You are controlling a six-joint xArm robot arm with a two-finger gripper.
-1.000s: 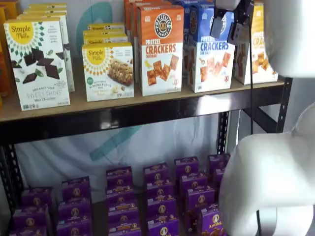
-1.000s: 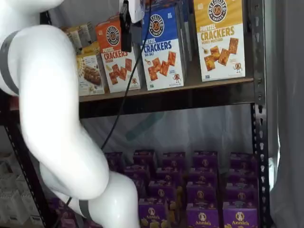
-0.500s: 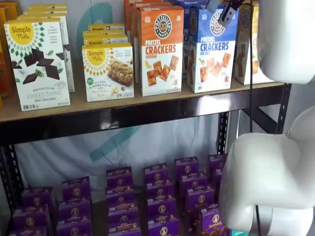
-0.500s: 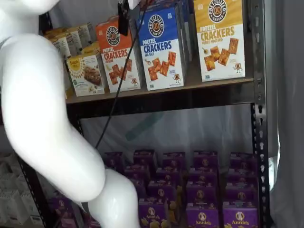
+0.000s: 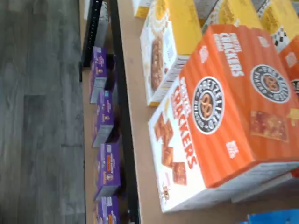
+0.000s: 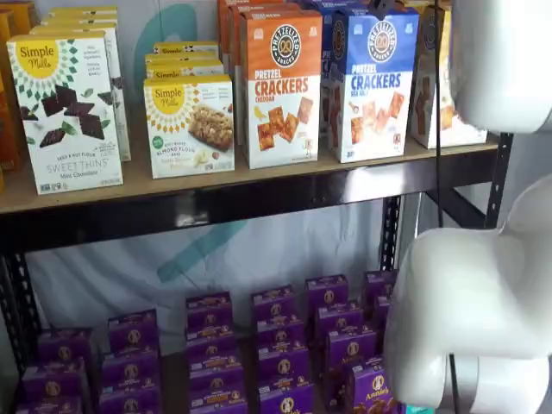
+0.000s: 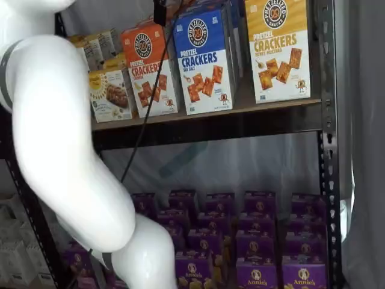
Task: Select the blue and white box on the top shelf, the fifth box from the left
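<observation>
1. Plainly, the gripper (image 7: 160, 12) shows only as a black finger at the upper edge in a shelf view, with its cable trailing down beside it; whether the fingers are apart or together I cannot tell.
2. The blue and white box (image 7: 204, 60), a Pretzel Crackers Sea Salt carton, stands upright just below and to one side of that finger, at the front of the top shelf (image 7: 240, 107). It faces out, so its upper edge is free to be taken from above.
3. On the finger's other side stands the orange Cheddar crackers box (image 7: 148, 68), just beside the blue one. The gap between them looks narrow, so a finger going down there will likely need care.
4. The wrist view looks down mostly on the orange box (image 5: 219, 116), with only a blue corner (image 5: 273, 217) at the frame's edge. I judge the approach is not yet centred on the target.
</observation>
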